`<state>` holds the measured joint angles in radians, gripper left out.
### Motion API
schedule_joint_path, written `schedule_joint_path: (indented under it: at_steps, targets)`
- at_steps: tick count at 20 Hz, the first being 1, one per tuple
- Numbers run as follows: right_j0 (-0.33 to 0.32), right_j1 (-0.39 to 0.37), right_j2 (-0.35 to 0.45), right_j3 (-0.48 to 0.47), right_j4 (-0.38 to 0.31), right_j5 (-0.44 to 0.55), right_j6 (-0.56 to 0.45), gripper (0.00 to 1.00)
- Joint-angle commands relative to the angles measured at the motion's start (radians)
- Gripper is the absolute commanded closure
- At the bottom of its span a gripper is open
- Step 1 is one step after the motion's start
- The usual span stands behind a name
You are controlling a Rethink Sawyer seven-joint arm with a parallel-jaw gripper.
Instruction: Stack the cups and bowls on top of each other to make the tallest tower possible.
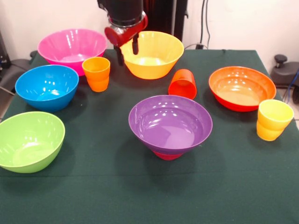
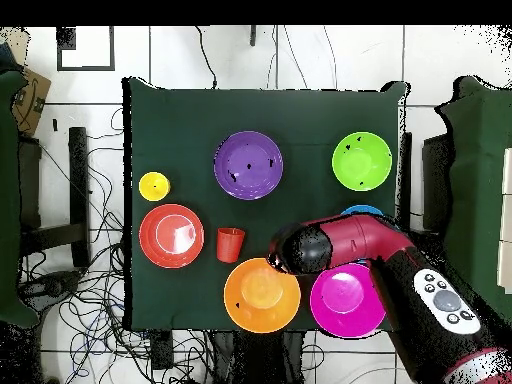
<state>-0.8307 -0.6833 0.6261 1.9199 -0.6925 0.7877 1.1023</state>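
The gripper (image 1: 127, 50) hangs with fingers apart between the ribbed orange cup (image 1: 96, 73) and the yellow bowl (image 1: 152, 54); the purple bowl (image 1: 170, 123) sits on a red cup (image 1: 167, 155); the red-orange cup (image 1: 182, 83) lies tipped.

This looks like a robot lab: a worktop (image 1: 103, 186) with a dark green cloth, tangled cables (image 2: 75, 300) on a tiled floor (image 2: 180, 60), and a robot arm (image 2: 400, 270).

1. purple bowl (image 1: 170, 124) sits atop a red cup (image 1: 167, 155), forming the only tower.
2. pink (image 1: 71, 47), blue (image 1: 46, 87), green (image 1: 29, 141), yellow (image 1: 152, 54) and orange-red (image 1: 242, 87) bowls stand upright, apart.
3. orange cup (image 1: 96, 73) and yellow cup (image 1: 273, 119) stand upright; red-orange cup (image 1: 182, 84) lies tipped.
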Motion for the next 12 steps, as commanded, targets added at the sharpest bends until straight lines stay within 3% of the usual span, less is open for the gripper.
schedule_joint_path:
  at_steps: [1,5,7,12]
  targets:
    - [0.005,0.05,0.02,-0.046,-0.071,0.044,-0.16,0.0]
    - [-0.017,0.003,0.033,-0.048,-0.074,0.079,-0.201,0.0]
    - [-0.008,-0.03,0.02,-0.072,-0.09,0.066,-0.172,0.0]
    - [-0.046,-0.079,0.06,-0.085,-0.051,0.067,-0.199,0.0]
